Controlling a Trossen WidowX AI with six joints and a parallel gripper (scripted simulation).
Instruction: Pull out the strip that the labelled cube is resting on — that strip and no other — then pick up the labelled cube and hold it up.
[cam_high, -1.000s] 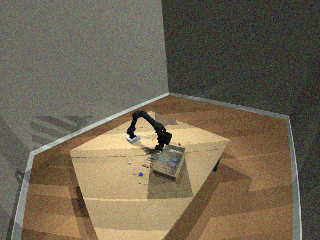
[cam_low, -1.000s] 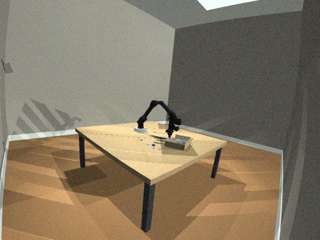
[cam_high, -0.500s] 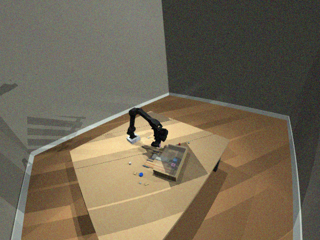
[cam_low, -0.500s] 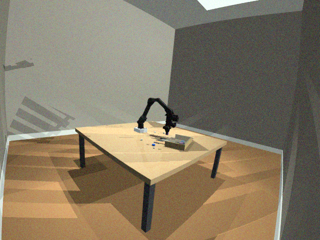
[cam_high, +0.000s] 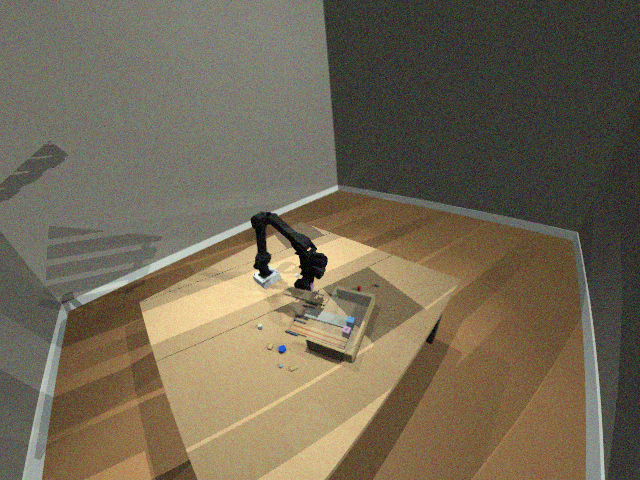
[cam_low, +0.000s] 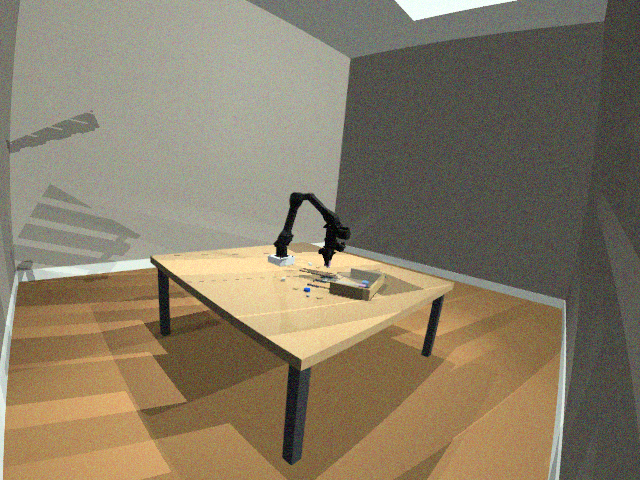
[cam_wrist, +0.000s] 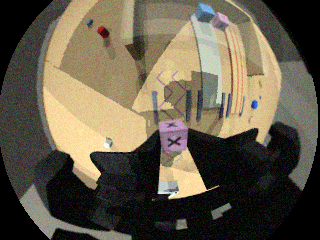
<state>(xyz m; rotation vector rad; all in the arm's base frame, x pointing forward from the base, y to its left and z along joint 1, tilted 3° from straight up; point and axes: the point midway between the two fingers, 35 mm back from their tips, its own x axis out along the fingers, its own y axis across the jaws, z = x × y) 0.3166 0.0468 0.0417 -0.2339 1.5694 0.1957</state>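
A pink cube marked with an X (cam_wrist: 173, 142) (cam_low: 327, 265) is between the fingers of my gripper (cam_wrist: 170, 131), which is shut on it and holds it above the table. A strip with purple zigzag lines (cam_wrist: 171, 93) shows beyond the cube in the wrist view, between dark rails. A pale grey strip (cam_wrist: 209, 55) (cam_high: 328, 318) runs into the tray, with a blue cube (cam_wrist: 204, 12) (cam_high: 350, 320) at its far end. Beside it, a strip with red lines (cam_wrist: 236, 65) has another pink cube (cam_wrist: 220, 21) (cam_high: 346, 330) at its far end.
The wooden tray (cam_high: 323, 348) (cam_low: 348, 292) has raised walls. A red piece (cam_wrist: 103, 32) (cam_high: 359, 288) lies beyond one side. A dark blue piece (cam_wrist: 254, 104) (cam_high: 281, 349) and small bits lie on the other side. A small whitish piece (cam_wrist: 108, 143) lies left in the wrist view.
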